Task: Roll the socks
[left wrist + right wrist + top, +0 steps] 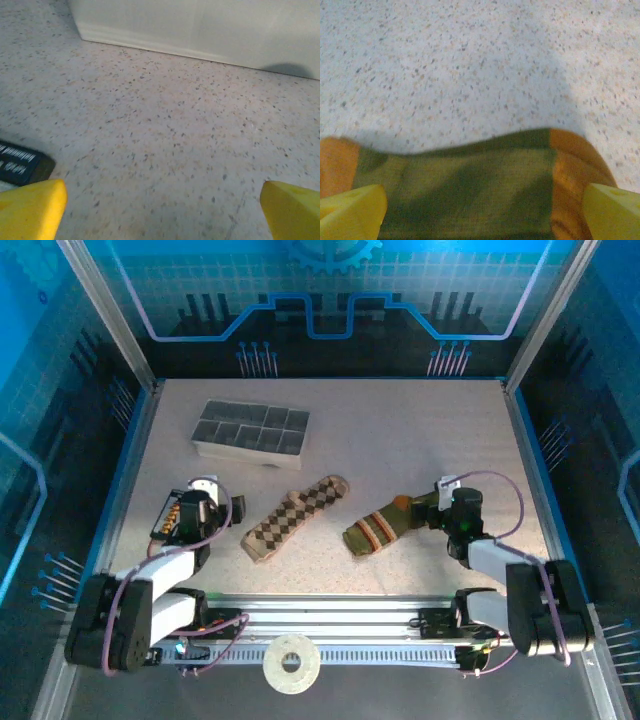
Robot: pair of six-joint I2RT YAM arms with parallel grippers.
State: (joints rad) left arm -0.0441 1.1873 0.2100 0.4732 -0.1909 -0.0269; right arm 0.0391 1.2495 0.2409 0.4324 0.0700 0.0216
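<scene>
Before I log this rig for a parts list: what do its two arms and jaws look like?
Both the left arm and right arm have white links between chunky black joints. A thin purple cable loops along each. The left wrist is beside an orange ribbed item on the table. The jaws end in bright yellow pads, wedge-shaped in the wrist views.

Blue light is washing over the enclosure's patterned walls, while metal frame posts are bordering the speckled beige tabletop.
</scene>
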